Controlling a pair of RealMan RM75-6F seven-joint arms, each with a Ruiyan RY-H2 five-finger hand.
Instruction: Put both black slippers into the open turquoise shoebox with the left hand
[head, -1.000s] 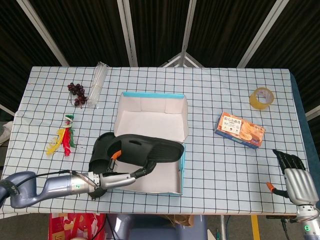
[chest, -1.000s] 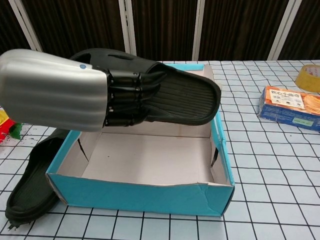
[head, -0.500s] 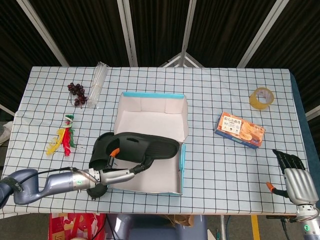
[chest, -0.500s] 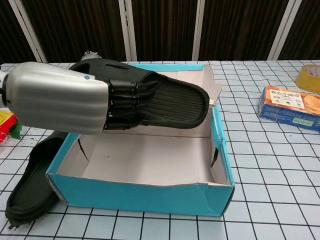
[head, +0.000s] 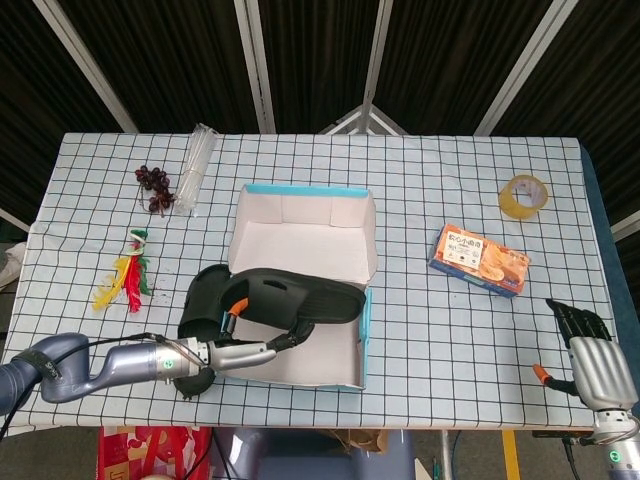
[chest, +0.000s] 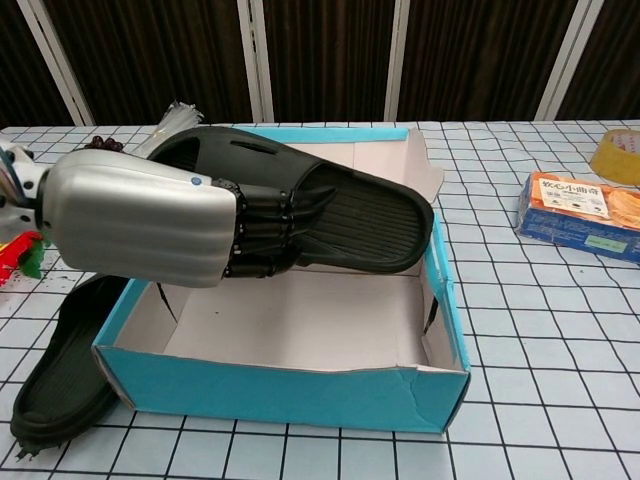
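My left robot hand (chest: 160, 222) reaches in low from the near-left corner of the surface (head: 470, 200), its forearm lying almost level and pointing toward the open turquoise shoebox (chest: 300, 385). In the chest view I see the silver back of the hand facing the camera, the dark fingers (chest: 262, 225) stretched forward and clamped on one black slipper (chest: 355, 215). That slipper hangs above the box's left half, footbed side toward the camera, its broad end reaching across toward the box's right wall; I cannot tell whether it touches the rim. The second black slipper (chest: 60, 370) lies flat on the surface just outside the box's left wall, toward the near edge. The box stands near the middle of the surface, a little toward the near edge, lid folded back at its far side. My right robot hand (head: 590, 360) sits at the near-right corner, palm down and fingers spread, grasping nothing. An orange snack box (head: 479, 260) lies right of the shoebox, a roll of tape (head: 523, 194) further toward the far-right corner. Near the left edge are dark grapes (head: 153, 187), clear straws (head: 195, 160) and a bright feather toy (head: 125, 275).
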